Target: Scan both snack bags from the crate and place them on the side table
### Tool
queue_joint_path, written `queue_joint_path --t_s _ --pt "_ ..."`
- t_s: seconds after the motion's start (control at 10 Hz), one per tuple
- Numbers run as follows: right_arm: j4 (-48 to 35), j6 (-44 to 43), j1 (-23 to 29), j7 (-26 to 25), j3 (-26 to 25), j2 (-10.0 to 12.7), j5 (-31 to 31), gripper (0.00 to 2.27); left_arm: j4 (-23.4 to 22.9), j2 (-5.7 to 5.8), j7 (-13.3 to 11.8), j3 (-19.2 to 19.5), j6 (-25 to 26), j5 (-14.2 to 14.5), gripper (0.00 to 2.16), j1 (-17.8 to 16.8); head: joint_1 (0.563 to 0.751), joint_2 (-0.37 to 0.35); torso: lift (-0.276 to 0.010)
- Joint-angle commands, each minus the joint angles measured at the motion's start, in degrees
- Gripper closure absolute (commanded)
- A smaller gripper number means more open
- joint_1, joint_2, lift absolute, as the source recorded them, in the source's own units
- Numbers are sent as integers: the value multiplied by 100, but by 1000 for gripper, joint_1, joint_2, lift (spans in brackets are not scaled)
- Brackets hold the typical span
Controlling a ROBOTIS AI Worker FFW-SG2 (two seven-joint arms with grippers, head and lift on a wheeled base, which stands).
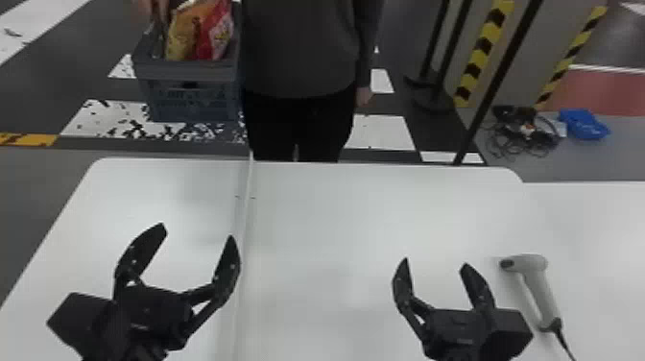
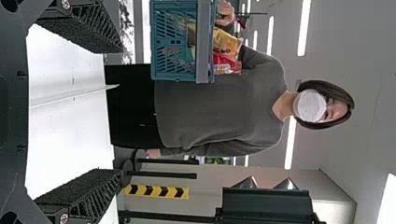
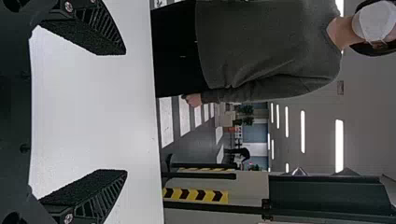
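A person's hand holds the blue-grey crate (image 1: 192,96) beyond the table's far left edge. Two snack bags stick out of its top, one yellow-orange (image 1: 184,33) and one red (image 1: 216,31). In the left wrist view the crate (image 2: 175,42) holds the same yellow bag (image 2: 227,43) and red bag (image 2: 226,64). Over the table's left part, my left gripper (image 1: 197,230) is open and empty; its fingers also frame the left wrist view (image 2: 122,111). Right of centre, my right gripper (image 1: 435,261) stands open and empty (image 3: 126,112). The grey scanner (image 1: 537,288) lies just right of it.
The white table (image 1: 336,216) lies beneath both arms, with a seam running front to back left of centre. A cable trails from the scanner to the front edge. A person stands at the far side; posts, cables and a blue item (image 1: 583,124) are on the floor behind.
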Motion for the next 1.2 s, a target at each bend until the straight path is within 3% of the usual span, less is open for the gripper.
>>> queue_joint_path --t_s 0.0,1.1 --pt "1 -45 0 0 0 0 0 83 37 1 -1 4 0 11 76 0 695 -98 -95" --pt "1 -27 9 0 18 0 0 83 19 -8 -62 4 0 -33 76 0 695 -100 -95"
